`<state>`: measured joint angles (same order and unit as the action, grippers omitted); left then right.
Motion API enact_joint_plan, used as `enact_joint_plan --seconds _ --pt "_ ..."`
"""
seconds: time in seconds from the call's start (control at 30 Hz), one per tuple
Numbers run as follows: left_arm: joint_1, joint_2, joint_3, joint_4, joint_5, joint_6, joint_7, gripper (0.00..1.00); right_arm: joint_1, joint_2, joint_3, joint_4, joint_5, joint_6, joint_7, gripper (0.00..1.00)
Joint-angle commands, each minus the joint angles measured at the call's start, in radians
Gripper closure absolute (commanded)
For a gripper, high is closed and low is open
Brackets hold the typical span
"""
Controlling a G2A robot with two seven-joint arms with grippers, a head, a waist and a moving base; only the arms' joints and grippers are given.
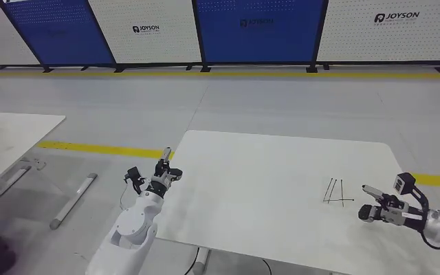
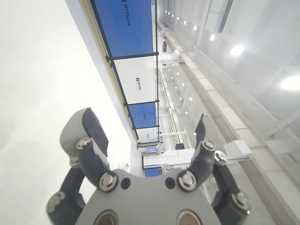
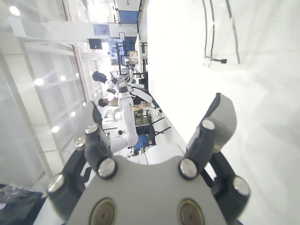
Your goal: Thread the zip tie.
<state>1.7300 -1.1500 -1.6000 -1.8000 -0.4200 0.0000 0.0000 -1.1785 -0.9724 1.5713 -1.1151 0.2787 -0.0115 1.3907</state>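
Observation:
Several thin black zip ties lie loose on the white table, toward its right side; most lie side by side and one lies across their near ends. The right wrist view has the zip ties ahead of the fingers. My right gripper hovers just right of them, open and holding nothing, as the right gripper also looks in its own view. My left gripper is at the table's left edge, far from the ties. In its wrist view the left gripper is open and the zip ties are tiny and distant.
The table's left edge runs right beside the left gripper. A second white table stands off to the left across the floor. Blue and white panels line the back of the room.

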Motion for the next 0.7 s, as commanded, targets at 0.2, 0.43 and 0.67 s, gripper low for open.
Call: enact_joint_plan --seconds 0.2,0.43,0.67 --pt "0.000 0.000 0.000 0.000 0.000 0.000 0.000 0.00 0.094 0.066 -0.085 0.135 -0.036 -0.108 -0.001 0.00" --pt "0.000 0.000 0.000 0.000 0.000 0.000 0.000 0.00 0.099 0.066 -0.084 0.138 -0.037 -0.112 -0.003 0.00" --pt "0.000 0.000 0.000 0.000 0.000 0.000 0.000 0.00 0.096 0.065 -0.088 0.126 -0.039 -0.111 -0.037 0.00"
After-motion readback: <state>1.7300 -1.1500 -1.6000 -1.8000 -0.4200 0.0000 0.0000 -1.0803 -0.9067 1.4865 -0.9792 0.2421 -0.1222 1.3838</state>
